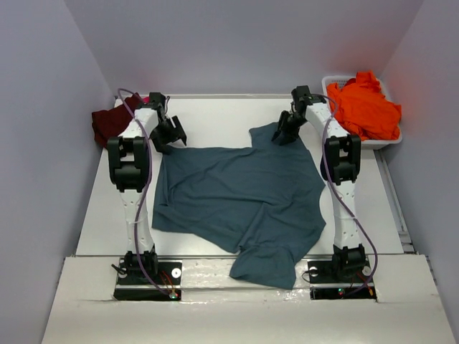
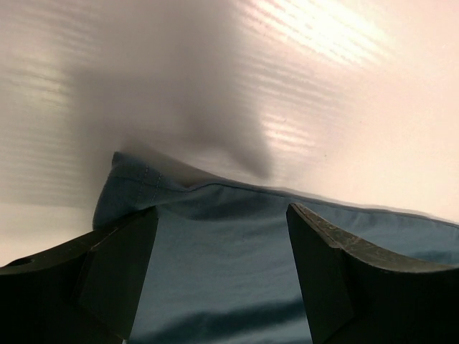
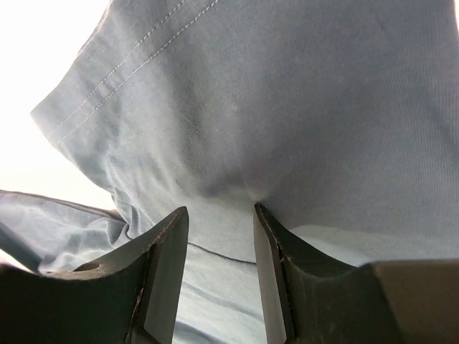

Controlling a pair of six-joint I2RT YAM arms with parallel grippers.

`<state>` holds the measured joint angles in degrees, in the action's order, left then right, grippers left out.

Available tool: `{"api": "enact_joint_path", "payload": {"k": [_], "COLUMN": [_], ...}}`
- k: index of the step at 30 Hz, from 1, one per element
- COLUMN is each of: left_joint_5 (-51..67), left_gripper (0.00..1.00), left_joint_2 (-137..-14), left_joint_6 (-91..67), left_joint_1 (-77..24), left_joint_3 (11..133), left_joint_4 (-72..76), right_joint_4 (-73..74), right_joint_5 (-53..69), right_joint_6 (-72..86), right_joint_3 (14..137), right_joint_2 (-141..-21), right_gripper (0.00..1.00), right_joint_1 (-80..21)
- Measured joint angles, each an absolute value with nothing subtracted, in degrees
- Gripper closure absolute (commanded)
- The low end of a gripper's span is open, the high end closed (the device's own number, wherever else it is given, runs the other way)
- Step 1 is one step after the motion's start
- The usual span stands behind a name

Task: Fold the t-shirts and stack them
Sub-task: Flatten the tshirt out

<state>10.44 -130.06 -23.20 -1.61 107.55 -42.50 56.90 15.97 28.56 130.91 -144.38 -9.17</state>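
A slate teal-blue t-shirt (image 1: 244,193) lies spread across the middle of the white table (image 1: 215,115), with one part hanging over the near edge. My left gripper (image 1: 171,135) hovers at the shirt's far left corner. In the left wrist view the left gripper (image 2: 222,211) stands wide open, with the shirt's hemmed corner (image 2: 215,251) below the gap. My right gripper (image 1: 287,131) is at the far right sleeve. In the right wrist view the right gripper (image 3: 220,209) is partly open, its tips pressing into the blue cloth (image 3: 287,107) and dimpling it.
A dark maroon t-shirt (image 1: 109,123) lies bunched at the far left against the wall. A vivid orange t-shirt (image 1: 364,107) fills a white tub (image 1: 387,142) at the far right. Walls close in on three sides.
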Motion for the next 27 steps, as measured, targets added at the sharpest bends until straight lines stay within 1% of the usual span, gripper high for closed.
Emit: {"api": "enact_joint_path", "payload": {"k": [11, 14, 15, 16, 19, 27], "left_joint_5": [13.41, 14.79, 15.40, 15.68, 17.04, 17.58], "left_gripper": [0.14, 0.14, 0.14, 0.14, 0.14, 0.14], "left_joint_2": [-138.39, -139.70, -140.33, -140.66, -142.32, -143.61], "left_joint_6": [-23.44, -23.57, -23.77, -23.99, -25.15, -27.46], "left_joint_1": [-1.41, -1.37, -1.37, -1.37, -1.37, -0.84], "left_joint_3": [121.73, 123.98, 124.88, 125.38, 127.87, 129.40], "left_joint_4": [-44.77, -44.16, -43.38, -43.00, -40.56, -34.87], "right_joint_4": [58.48, 58.15, 57.91, 57.45, 55.83, 52.03], "right_joint_5": [21.34, 22.39, 22.76, 23.42, 24.40, 24.62], "right_joint_6": [30.50, 30.57, 30.72, 30.92, 31.29, 30.59], "right_joint_3": [140.92, 143.70, 144.11, 144.51, 145.58, 146.87], "right_joint_2": [-150.56, -152.22, -152.48, -152.77, -153.40, -154.23], "right_gripper": [0.49, 0.46, 0.43, 0.42, 0.41, 0.40], "right_joint_1": [-3.81, -2.96, -2.63, -2.26, -1.32, 0.47]}}
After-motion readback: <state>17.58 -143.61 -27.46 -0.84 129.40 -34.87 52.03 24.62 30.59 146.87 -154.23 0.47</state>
